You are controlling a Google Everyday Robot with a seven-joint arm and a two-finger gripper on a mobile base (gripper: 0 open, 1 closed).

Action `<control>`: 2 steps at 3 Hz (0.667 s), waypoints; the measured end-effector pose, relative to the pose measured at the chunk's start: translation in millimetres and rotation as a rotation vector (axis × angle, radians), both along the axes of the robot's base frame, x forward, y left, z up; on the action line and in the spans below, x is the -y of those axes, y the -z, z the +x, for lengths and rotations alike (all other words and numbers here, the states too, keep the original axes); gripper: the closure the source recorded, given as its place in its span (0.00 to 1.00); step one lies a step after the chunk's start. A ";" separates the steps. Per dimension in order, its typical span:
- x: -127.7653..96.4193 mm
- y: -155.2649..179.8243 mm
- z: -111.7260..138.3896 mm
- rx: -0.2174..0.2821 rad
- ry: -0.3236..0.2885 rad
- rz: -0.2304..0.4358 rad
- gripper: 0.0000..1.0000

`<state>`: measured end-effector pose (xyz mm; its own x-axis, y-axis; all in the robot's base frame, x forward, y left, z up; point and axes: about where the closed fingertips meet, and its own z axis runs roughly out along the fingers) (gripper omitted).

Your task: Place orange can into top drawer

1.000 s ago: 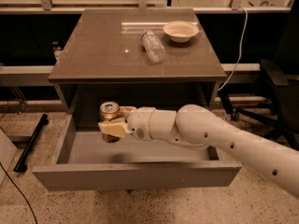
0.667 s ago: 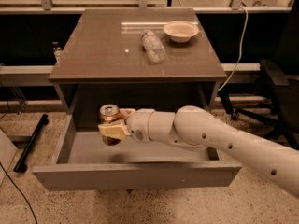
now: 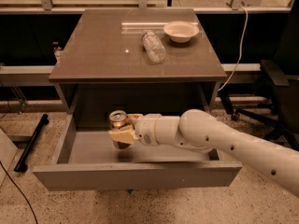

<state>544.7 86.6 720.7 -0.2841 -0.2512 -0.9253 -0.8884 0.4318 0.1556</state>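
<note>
The top drawer is pulled wide open under the grey-brown cabinet top; its grey inside shows. The orange can, silver top up, is held upright over the left middle of the drawer's inside. My gripper reaches in from the right at the end of the white arm and is shut on the can, its tan fingers around the can's sides. The middle of the can is hidden by the fingers.
On the cabinet top a clear plastic bottle lies on its side and a cream bowl stands at the back right. A black chair is at the right. A black bar lies on the floor at the left.
The gripper with the can has sunk slightly and shifted a little toward the drawer's middle. Nothing else on the cabinet or in the drawer has moved.
</note>
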 end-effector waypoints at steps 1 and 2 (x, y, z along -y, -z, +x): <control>11.4 24.4 16.5 0.031 -0.020 -0.014 0.75; 16.1 39.5 30.1 0.057 -0.027 -0.008 0.51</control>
<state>574.8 70.5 681.2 -0.2239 -0.2655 -0.9378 -0.9069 0.4090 0.1007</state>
